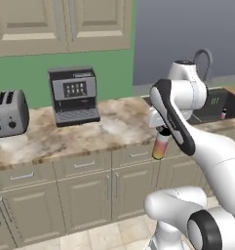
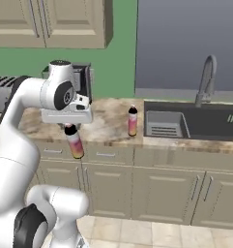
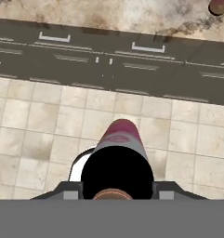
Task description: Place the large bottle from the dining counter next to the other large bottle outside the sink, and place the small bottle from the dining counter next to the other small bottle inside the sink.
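Note:
My gripper [image 2: 69, 127] [image 1: 163, 131] is shut on the large bottle [image 2: 75, 142] [image 1: 160, 146], gripping its black upper part. The pink-to-yellow body hangs down in front of the counter edge, slightly tilted. In the hand view the large bottle [image 3: 120, 148] points down at the tiled floor. The other large bottle [image 2: 132, 121] [image 3: 220, 5] stands upright on the counter just left of the sink [image 2: 205, 127] [image 1: 214, 105]. A small bottle [image 1: 223, 114] stands inside the sink at its far end. The dining counter and its small bottle are out of view.
A coffee machine [image 1: 74, 95] and a toaster [image 1: 8, 113] stand on the marble counter [image 1: 114, 128] to the left. The faucet [image 2: 207, 77] rises behind the sink, and a ribbed tray [image 2: 164, 124] lies in its left part. Drawers and cabinet doors [image 3: 108, 60] run under the counter.

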Available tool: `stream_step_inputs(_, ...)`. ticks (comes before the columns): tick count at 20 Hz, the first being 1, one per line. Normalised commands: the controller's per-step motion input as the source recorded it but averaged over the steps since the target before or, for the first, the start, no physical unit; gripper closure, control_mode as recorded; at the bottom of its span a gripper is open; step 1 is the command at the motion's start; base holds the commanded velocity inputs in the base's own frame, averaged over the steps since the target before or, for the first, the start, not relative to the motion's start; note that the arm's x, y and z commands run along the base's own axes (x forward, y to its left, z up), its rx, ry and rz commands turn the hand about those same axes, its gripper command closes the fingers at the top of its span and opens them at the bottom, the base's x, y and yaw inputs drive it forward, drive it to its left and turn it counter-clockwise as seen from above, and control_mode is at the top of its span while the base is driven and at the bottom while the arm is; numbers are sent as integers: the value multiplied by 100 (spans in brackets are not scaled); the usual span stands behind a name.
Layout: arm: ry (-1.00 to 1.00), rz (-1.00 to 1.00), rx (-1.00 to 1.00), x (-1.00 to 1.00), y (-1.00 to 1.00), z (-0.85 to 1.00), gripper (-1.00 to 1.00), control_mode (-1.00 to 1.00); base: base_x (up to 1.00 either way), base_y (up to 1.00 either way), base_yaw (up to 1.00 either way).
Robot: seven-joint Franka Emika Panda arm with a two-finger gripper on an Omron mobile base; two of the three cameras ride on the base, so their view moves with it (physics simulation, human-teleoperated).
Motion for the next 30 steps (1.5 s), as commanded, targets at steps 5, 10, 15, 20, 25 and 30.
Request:
stream_step_inputs(5,0,0,0,0,0,0,100,100,80,-9,0)
stream_step_inputs(10,0,0,0,0,0,0,100,100,56,-12,0)
stream_step_inputs(15,0,0,0,0,0,0,100,100,38,-10,0)
stream_step_inputs(20,0,0,0,0,0,0,100,100,17,-27,0)
stream_step_inputs(25,0,0,0,0,0,0,100,100,1,-1,0)
stream_step_inputs(30,0,0,0,0,0,0,100,100,0,0,0)
